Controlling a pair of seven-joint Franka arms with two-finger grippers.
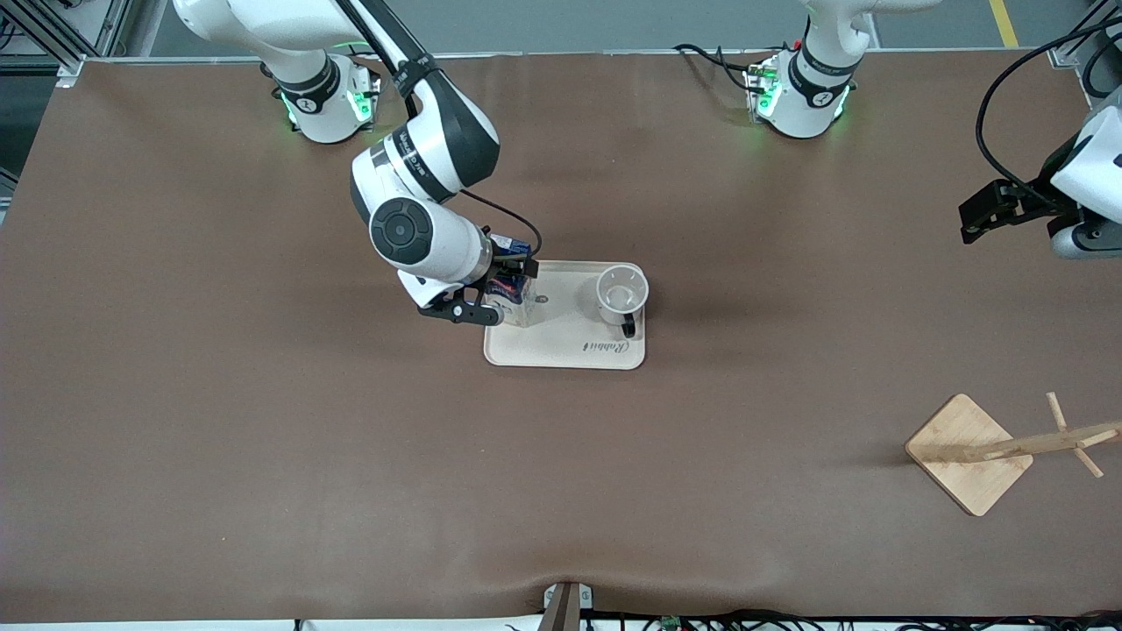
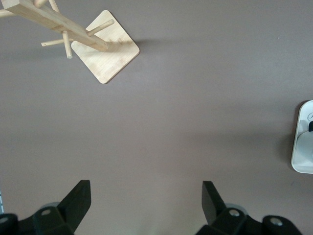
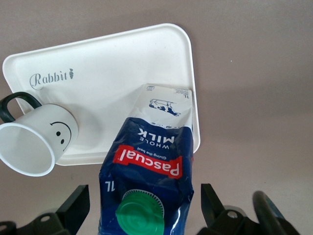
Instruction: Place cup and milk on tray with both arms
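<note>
The cream tray [image 1: 570, 346] lies mid-table. The white smiley cup [image 1: 622, 294] stands upright on it at the end toward the left arm, handle toward the front camera. The dark blue milk carton [image 1: 511, 289] stands on the tray's end toward the right arm. My right gripper [image 1: 491, 289] is around the carton's top. In the right wrist view the gripper [image 3: 144, 196] is open, with a gap on each side of the milk [image 3: 151, 166]; the cup [image 3: 36, 142] and tray [image 3: 112, 63] also show. My left gripper [image 1: 986, 210] is open and empty over the table's left-arm end [image 2: 146, 193].
A wooden mug rack [image 1: 969, 451] with pegs stands on its square base near the left arm's end, nearer the front camera; it also shows in the left wrist view [image 2: 105, 46]. The tray's edge [image 2: 303, 142] shows in that view.
</note>
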